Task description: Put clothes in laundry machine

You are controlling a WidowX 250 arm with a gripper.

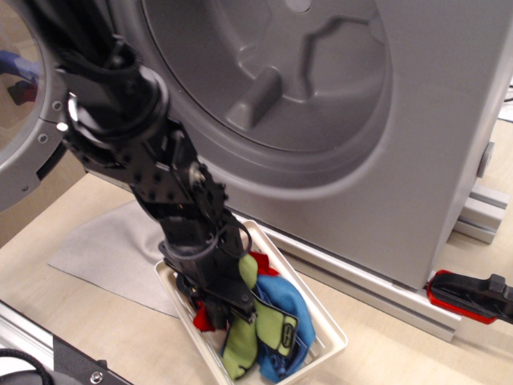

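The clothes (pixel 276 321), a bundle of lime-green, blue and red pieces, lie bunched in the small white basket (pixel 333 337) on the table. My gripper (pixel 230 309) reaches down into the basket with its fingertips buried in the bundle. It looks shut on the green and red cloth. The laundry machine (pixel 433 144) stands right behind, its big round opening and ribbed grey drum (pixel 272 72) above the basket. Its round windowed door (pixel 24 120) is swung open at the left.
A flat plain grey cloth (pixel 108 249) lies on the table left of the basket. A red-and-black clamp (pixel 469 293) sits at the machine's right foot. A metal rail (pixel 48 353) runs along the front left.
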